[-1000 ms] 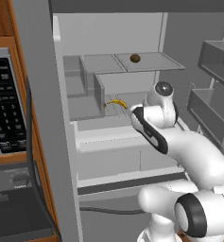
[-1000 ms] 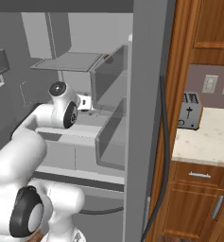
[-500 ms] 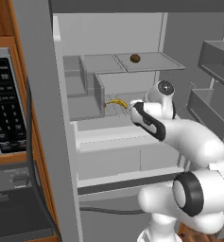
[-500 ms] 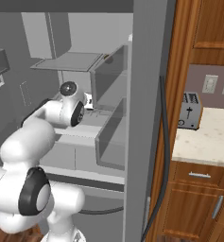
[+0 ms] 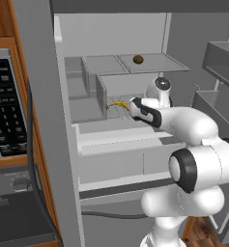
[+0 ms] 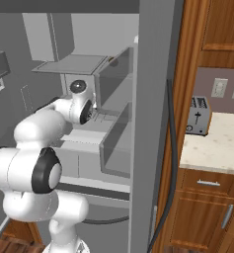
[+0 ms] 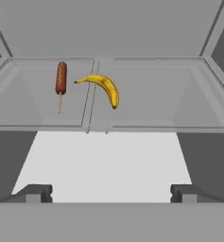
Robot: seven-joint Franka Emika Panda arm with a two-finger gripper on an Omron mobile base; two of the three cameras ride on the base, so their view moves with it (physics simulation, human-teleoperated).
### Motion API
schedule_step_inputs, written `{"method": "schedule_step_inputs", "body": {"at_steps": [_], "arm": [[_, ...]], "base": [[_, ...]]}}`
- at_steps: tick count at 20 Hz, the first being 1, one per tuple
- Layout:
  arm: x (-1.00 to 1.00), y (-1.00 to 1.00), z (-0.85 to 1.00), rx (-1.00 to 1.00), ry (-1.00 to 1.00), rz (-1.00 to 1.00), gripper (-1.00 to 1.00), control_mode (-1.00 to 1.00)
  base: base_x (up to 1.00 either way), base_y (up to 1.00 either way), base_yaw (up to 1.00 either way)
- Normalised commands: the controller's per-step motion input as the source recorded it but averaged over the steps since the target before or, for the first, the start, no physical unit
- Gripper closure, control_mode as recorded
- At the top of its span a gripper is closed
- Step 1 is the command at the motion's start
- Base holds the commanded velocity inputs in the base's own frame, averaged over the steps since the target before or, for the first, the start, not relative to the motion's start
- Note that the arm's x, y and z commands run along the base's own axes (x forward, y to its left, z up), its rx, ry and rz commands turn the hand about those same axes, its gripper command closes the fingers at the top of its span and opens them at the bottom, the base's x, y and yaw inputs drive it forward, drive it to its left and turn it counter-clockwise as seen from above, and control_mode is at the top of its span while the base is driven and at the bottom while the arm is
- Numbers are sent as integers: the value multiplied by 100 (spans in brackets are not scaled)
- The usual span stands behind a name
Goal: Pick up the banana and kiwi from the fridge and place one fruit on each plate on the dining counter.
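Note:
The fridge [image 5: 111, 144] stands open in front of me. On its middle shelf lies the banana [image 5: 119, 104], small, curved and yellow. The brown kiwi [image 5: 138, 59] sits on the shelf above, toward the back. My gripper [image 5: 131, 104] reaches into the middle shelf, just right of the banana and short of touching it. In the hand view the banana [image 7: 104, 88] lies ahead, slightly left of centre, and the gripper [image 7: 111, 193] is open with nothing between its fingertips [image 7: 35, 193].
A corn dog on a stick [image 7: 61, 81] lies just left of the banana. Translucent shelf walls [image 6: 116, 133] flank the arm, and door bins [image 5: 222, 62] hang at the right. A dark oven panel [image 5: 5, 116] is left of the fridge. A toaster [image 6: 200, 116] stands on the side counter.
The arm has stretched further into the fridge, bringing the hand closer to the banana. The jaws have stayed open and the fruit has not moved.

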Motion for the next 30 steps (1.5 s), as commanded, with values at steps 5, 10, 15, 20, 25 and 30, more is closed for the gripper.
{"method": "schedule_step_inputs", "body": {"at_steps": [5,10,15,20,25,30], "arm": [[38,0,-29,0,0,0,-100,-100],[46,0,-15,0,0,0,-100,-100],[51,0,-20,0,3,0,-100,-100],[63,3,-17,0,2,0,-100,-100],[60,0,-23,0,0,0,-100,-100],[69,-1,-29,0,0,0,-100,-100]], "base": [[0,0,0],[0,0,0],[0,0,0],[0,0,0],[0,0,0],[0,0,0]]}}
